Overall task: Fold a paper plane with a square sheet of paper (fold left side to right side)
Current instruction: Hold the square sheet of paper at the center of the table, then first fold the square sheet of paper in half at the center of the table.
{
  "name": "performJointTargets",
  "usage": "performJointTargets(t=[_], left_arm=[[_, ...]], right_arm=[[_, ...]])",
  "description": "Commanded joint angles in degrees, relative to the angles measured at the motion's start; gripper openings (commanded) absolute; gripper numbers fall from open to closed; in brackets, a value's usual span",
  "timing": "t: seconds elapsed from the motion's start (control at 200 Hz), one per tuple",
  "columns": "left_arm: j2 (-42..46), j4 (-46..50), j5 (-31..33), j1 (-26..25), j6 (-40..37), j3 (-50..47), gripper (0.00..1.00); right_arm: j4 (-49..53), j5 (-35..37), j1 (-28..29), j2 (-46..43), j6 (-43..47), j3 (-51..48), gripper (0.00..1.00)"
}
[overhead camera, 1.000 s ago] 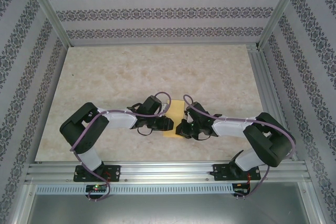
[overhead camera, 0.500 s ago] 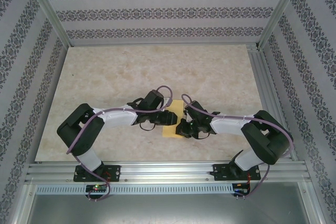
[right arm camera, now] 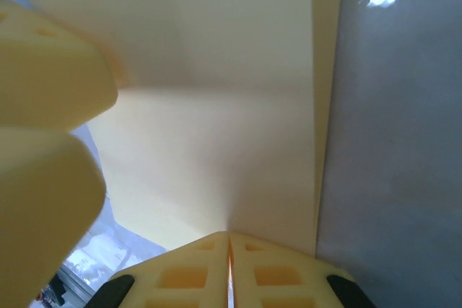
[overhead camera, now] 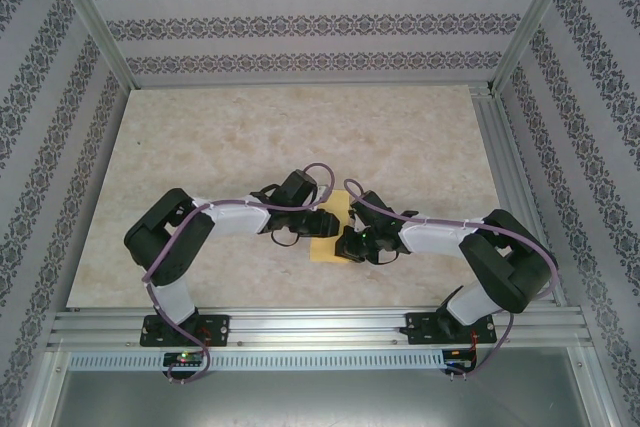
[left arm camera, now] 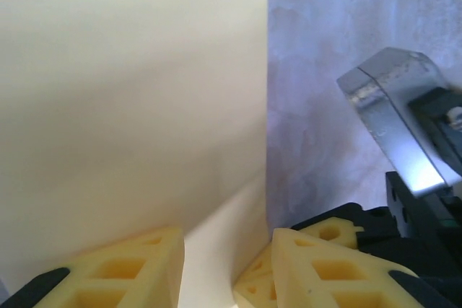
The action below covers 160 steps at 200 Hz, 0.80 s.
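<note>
**A:** Where did the square sheet of paper [overhead camera: 337,205] lie?

**B:** On the table [overhead camera: 210,147], middle, toward the near edge, between the two wrists. From above only its far end and a near corner showed, because the grippers covered the rest.

**A:** Left gripper [left arm camera: 227,237]?

**B:** Its fingers [left arm camera: 123,272] stood partly apart, low over the sheet, with paper showing in the gap. I could not tell whether they touched it.

**A:** Right gripper [right arm camera: 229,244]?

**B:** Fingers pressed together, tips at the sheet's near edge. I could not make out whether any paper was pinched between them. In the right wrist view, the left fingers were only blurred yellow lumps.
</note>
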<state>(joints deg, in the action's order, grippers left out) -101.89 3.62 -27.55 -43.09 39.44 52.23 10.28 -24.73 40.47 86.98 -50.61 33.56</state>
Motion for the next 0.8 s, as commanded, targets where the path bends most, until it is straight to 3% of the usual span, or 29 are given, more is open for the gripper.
performJointTargets(t=[0.0,0.794], left_arm=[[-0.58,-0.27,0.85,1.12,-2.46,-0.61,0.38],[-5.97,0.34,3.03,5.45,-6.73,2.53,0.39]], right_arm=[[6.25,4.78,-0.35,2.17,1.48,-0.42,0.09],[11.92,6.89,0.49,3.59,3.93,1.77,0.09]])
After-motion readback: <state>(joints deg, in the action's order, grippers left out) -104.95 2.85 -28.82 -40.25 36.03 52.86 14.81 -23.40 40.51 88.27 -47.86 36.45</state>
